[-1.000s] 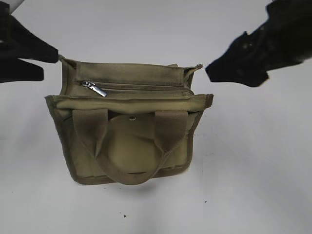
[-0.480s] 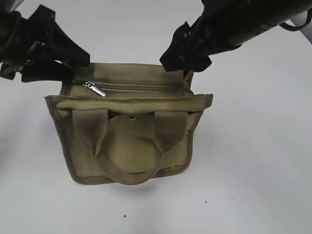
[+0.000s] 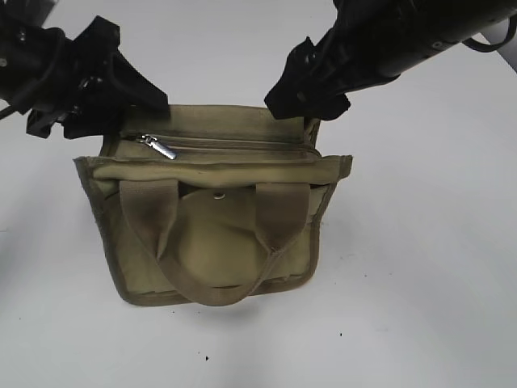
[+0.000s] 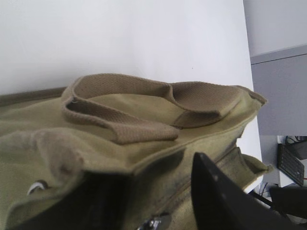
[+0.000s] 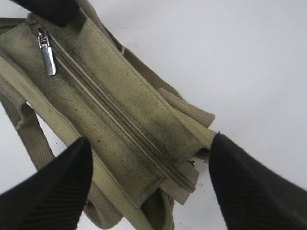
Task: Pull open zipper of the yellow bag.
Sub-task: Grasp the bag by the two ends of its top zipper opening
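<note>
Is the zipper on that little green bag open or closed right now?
Closed. The zipper runs as one tight, unbroken line along the top of the bag, and its silver pull tab sits at one end.

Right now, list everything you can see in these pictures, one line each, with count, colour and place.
bag: one, khaki yellow-green, lying mid-table.
handles: two, khaki webbing, one lying over the bag's near face, one behind the bag.
zipper: one, khaki tape, closed along the bag's far top panel.
pull tab: one, silver, at the zipper's left end.
snap stud: one, silver, between the near handle's straps.
table: one, white, under everything.
left gripper: one, black, at the bag's far-left corner.
right gripper: one, black, jaws open astride the zipper's right end.
</note>
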{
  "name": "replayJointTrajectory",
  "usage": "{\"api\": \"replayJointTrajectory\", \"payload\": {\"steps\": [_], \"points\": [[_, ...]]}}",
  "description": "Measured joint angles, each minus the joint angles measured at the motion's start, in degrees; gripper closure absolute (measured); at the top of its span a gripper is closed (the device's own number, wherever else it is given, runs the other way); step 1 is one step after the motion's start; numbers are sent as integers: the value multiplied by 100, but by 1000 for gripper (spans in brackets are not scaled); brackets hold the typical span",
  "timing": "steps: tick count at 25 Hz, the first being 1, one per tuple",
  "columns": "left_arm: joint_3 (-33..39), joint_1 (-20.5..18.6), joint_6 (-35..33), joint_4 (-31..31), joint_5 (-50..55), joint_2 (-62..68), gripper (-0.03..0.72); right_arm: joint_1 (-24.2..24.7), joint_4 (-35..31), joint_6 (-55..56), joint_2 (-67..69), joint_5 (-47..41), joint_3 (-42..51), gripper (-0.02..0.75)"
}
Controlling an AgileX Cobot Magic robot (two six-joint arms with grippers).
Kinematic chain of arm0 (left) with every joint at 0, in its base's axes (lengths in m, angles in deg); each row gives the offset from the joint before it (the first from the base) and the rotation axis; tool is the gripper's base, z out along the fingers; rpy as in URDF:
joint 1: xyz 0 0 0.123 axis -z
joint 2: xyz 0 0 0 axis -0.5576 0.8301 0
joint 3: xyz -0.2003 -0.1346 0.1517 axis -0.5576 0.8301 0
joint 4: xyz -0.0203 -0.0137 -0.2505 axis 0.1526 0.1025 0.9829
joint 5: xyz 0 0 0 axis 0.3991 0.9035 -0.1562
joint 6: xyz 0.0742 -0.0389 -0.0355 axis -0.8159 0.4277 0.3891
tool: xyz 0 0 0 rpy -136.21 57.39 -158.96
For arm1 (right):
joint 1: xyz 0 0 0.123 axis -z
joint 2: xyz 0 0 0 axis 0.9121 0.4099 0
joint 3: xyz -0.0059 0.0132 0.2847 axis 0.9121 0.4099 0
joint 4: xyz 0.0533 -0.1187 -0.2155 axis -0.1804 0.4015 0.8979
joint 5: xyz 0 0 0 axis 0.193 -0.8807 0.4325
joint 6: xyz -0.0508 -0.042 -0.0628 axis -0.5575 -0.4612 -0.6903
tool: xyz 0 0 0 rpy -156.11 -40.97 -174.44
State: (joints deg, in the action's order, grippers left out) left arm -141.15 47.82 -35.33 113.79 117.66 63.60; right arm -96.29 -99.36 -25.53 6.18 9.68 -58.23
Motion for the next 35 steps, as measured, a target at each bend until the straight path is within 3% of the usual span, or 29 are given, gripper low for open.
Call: {"api": "replayJointTrajectory", "payload": {"steps": [4, 7, 13, 16, 21, 35], "points": [[0, 33, 0, 180, -29, 99, 465, -73, 12, -84, 0, -5, 0, 151], [0, 33, 0, 207, 9, 93, 545, -374, 24, -533, 0, -10, 0, 151], [0, 33, 4, 280, 277, 93, 571, -875, 18, -1114, 13, 481, 0, 155], [0, 33, 11, 332, 332, 93, 579, -906, -72, -1151, 181, 806, -4, 209], [0, 33, 16, 369, 431, 93, 671, -929, -245, -1162, 568, 989, -4, 272], [0, 33, -29, 667, 626, 93, 673, -1233, -408, -1354, 1052, 1458, -4, 281]]}}
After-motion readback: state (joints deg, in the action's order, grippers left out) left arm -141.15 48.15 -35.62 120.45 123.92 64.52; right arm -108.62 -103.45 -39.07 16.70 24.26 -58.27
